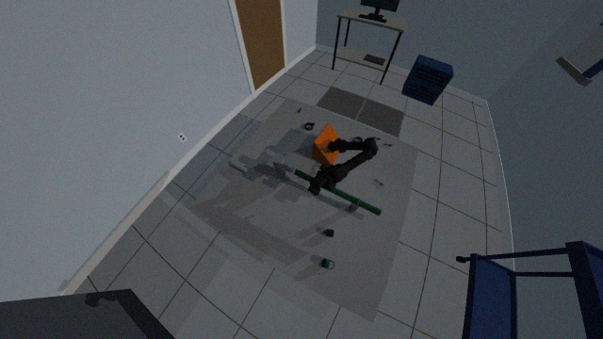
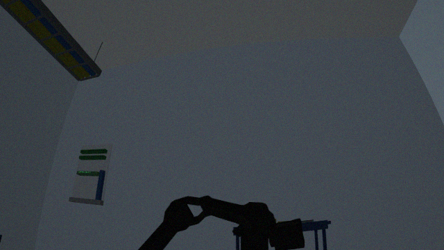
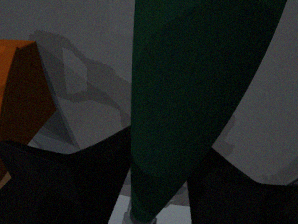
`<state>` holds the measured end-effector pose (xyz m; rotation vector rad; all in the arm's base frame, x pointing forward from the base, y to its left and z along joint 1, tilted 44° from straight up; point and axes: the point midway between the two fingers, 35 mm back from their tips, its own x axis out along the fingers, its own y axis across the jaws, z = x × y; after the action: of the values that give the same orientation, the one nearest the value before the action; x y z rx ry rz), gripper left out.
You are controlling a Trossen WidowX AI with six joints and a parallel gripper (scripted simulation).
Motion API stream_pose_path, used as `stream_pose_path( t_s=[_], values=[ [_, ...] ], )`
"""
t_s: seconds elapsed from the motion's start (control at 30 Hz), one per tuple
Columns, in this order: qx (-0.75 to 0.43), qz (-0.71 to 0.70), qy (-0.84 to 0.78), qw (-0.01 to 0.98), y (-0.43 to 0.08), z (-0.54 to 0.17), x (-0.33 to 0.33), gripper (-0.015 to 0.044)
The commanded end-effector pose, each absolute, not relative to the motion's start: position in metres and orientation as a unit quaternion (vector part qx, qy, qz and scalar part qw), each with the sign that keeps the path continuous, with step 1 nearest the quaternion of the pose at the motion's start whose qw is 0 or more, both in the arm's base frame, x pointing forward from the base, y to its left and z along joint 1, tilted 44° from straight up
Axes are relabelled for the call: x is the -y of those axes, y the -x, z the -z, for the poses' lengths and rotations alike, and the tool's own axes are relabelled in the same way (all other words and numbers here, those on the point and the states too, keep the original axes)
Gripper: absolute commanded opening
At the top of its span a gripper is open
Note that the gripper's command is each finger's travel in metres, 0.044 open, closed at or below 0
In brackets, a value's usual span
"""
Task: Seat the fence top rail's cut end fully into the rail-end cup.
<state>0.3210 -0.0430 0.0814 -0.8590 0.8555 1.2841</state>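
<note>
My gripper (image 1: 317, 185) (image 3: 162, 132) is shut on the green rail (image 1: 348, 196) (image 3: 190, 75), with one dark finger on each side. In the top view the rail runs from upper left to lower right, its left end just past my gripper. A thin pale ring, perhaps the loop cap (image 1: 358, 201), shows around its right part. In the wrist view the rail's narrow far end meets a small grey piece, perhaps the cup (image 3: 134, 220), at the bottom edge. How deep the end sits cannot be told. The band and post cap are too dark and small to make out.
An orange block (image 1: 326, 143) (image 3: 25, 90) stands beside the arm's base. A small dark block (image 1: 329, 233) and a green ringed piece (image 1: 327, 264) lie on the mat (image 1: 377, 282). Dark rings and small parts lie behind the arm. A blue cart (image 1: 490, 297) stands at the right.
</note>
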Motion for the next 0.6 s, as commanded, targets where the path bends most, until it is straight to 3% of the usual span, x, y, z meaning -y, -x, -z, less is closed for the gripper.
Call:
stream_pose_path(
  t_s=[0.0, 0.57],
  values=[
    [-0.377, -0.558, 0.378, 0.635, -0.321, -0.081, 0.049, 0.0],
    [-0.375, -0.561, 0.377, 0.635, -0.32, -0.07, 0.06, 0.0]
  ],
)
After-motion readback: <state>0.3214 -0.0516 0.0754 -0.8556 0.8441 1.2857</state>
